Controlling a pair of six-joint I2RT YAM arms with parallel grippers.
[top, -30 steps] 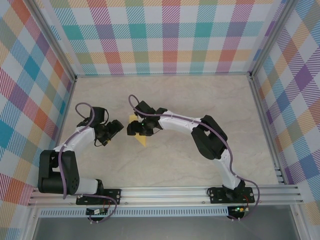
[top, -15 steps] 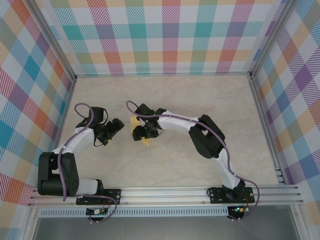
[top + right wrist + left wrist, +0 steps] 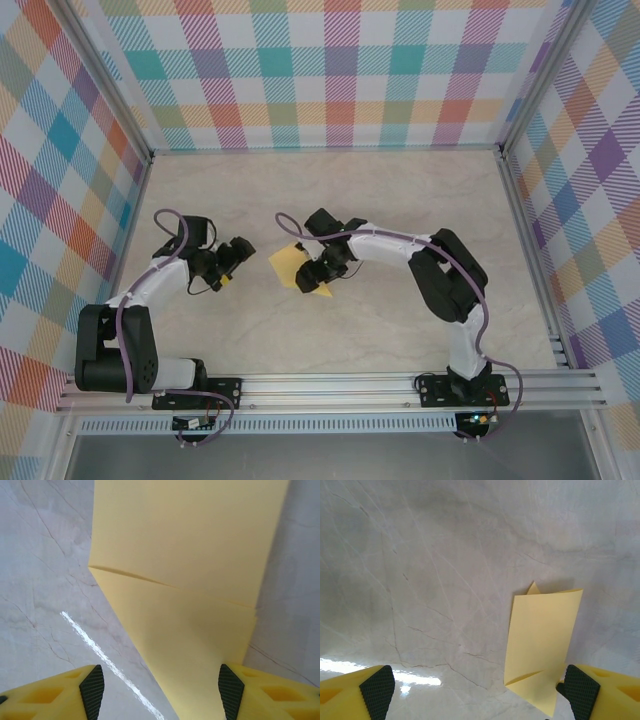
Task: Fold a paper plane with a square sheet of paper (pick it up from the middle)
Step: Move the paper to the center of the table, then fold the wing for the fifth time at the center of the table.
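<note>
I am starting with the right gripper (image 3: 314, 277). Its jaws are standing about half apart, and I am not seeing them clamped on anything. In its wrist view the two black pads (image 3: 92, 690) are showing at the bottom corners. The paper (image 3: 190, 555) is running flat between them and away toward the top of that view. The paper's edge is reaching the right one of the pads there, while bare table (image 3: 45, 580) is showing between the paper and the other one. I cannot tell if the fingertips are pressing on the sheet or hanging just above it. A fold line is crossing the paper slantwise, and the shape is tapering toward the gripper.

From above, the paper is lying in the middle of the table. Most of it is just left of the right gripper, and one small yellow corner is showing at the gripper's near right side.

The left gripper (image 3: 235, 264) is sitting left of the paper with its jaws wide and nothing in them. In the top view a strip of bare table is separating it from the paper. In its wrist view the paper is lying flat as a folded oblong. A small tip is peeking out at its far end and a slanted flap is lying at its near end.
</note>
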